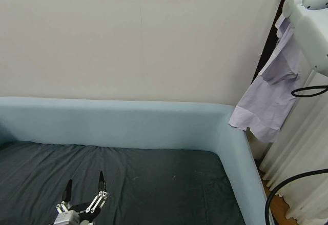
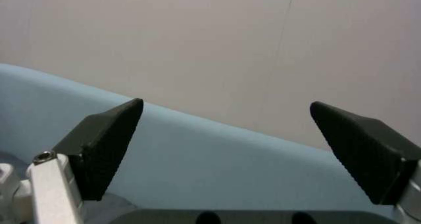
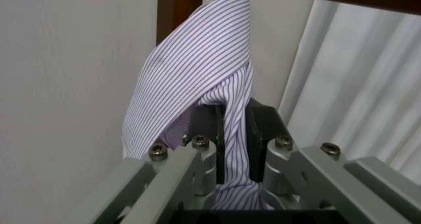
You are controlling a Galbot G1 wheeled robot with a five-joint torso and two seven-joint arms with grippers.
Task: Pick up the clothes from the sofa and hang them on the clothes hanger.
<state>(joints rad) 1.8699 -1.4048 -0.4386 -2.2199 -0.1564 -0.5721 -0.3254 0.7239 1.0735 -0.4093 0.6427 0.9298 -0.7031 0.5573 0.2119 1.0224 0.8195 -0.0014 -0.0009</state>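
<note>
Right gripper (image 3: 235, 113) aloft, tight on shirt (image 3: 191, 71)

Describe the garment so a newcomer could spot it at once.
Start at the pale blue sofa and follow it to its right end. Above that end, beside the white curtain, hangs the shirt, pinched in the right pincer. It is the only lilac pinstriped cloth; the left pincer hovers open over the dark seat.

The shirt (image 3: 197, 66) is purple-striped white, the sofa (image 1: 128, 125) pale blue.

soft, even indoor light washes the pale wall (image 1: 128, 40), shadows faint and diffuse.
</note>
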